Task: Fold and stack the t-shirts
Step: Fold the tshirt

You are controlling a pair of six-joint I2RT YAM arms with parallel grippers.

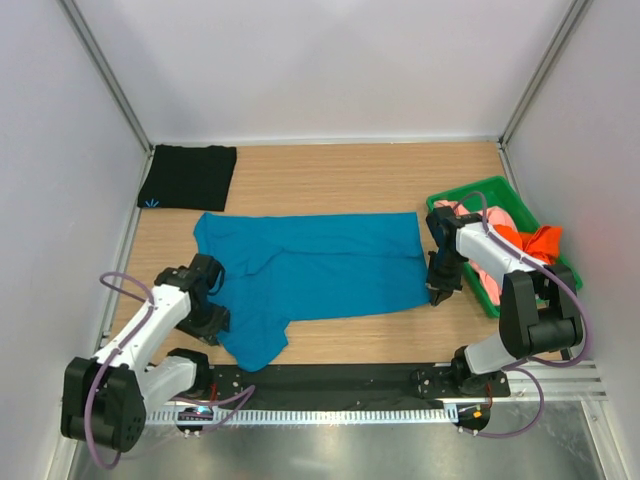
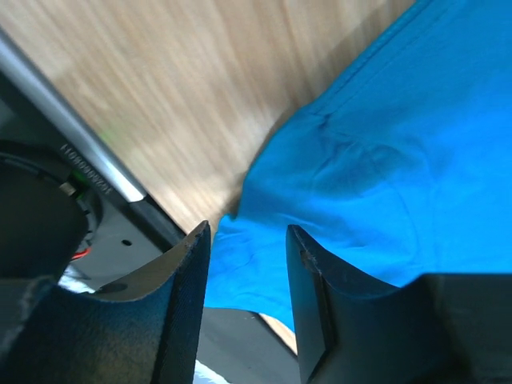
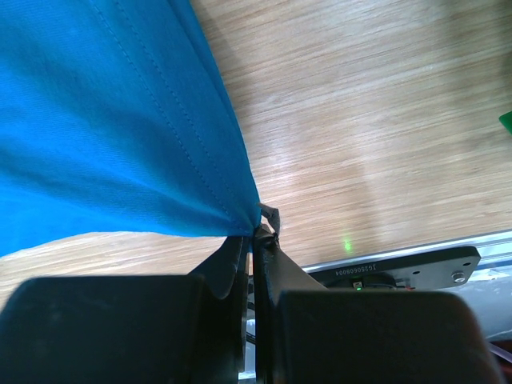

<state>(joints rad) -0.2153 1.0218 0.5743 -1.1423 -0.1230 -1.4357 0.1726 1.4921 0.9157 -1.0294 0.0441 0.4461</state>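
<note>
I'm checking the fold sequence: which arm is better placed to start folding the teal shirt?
Probably right: the right gripper is shut on a near corner of the teal t-shirt, while the left gripper stands open over its other end, holding nothing yet.

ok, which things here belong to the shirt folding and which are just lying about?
For the job: teal t-shirt (spread out), black t-shirt (folded, far left), orange t-shirt and pink t-shirt (in the green tray).
Not for the job: green tray.

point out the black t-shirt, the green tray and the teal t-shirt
black t-shirt (image 1: 187,177), top view, its middle
green tray (image 1: 465,189), top view, far rim
teal t-shirt (image 1: 330,265), top view, middle of its body
</note>
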